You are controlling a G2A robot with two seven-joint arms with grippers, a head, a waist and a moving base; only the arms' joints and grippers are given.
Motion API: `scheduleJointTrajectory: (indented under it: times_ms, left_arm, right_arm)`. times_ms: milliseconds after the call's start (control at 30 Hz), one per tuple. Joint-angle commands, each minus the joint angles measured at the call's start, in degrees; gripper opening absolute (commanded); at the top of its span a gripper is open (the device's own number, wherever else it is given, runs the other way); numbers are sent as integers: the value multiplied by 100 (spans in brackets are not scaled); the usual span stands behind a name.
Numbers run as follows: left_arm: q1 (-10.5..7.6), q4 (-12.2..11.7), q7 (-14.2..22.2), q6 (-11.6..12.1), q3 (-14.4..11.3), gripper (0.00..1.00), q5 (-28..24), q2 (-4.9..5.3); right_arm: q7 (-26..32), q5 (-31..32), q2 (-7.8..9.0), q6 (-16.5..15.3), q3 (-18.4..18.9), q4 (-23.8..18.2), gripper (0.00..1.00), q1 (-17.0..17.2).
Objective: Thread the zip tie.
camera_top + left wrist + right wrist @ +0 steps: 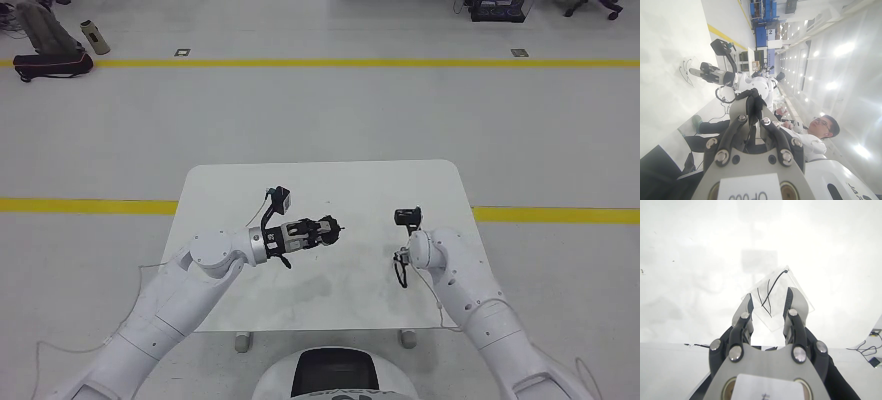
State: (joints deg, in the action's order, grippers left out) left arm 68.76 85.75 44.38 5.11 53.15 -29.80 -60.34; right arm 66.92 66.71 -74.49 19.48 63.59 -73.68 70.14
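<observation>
- Top view: left claw (334, 229) over the middle of the worktop (400, 180), right claw (401, 268) nearer its right side.
- Left wrist view: left claw (753, 103) pinched shut on a bulky black bundle.
- Right wrist view: right claw (770, 294) half open, empty, above a clear tray (793, 279) holding loose zip ties (779, 277).

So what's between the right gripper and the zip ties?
Nothing: the right wrist view shows the right gripper open over the zip ties in a clear tray.

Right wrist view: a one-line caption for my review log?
Right gripper, jaws open, hovers over a clear tray of black zip ties on the white table.
</observation>
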Motion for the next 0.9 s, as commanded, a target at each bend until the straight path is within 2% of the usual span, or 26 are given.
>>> scheduleJointTrajectory:
  times_ms: [0,300,867]
  left_arm:
    - [0,0,0,0,0,0,0,0]
    - [0,0,0,0,0,0,0,0]
    - [0,0,0,0,0,0,0,0]
  right_arm:
    - [-49,-2,-40,0,-1,127,36,-30]
    - [-102,83,-198,0,-17,509,33,-150]
    - [-69,324,-381,0,153,643,32,-120]
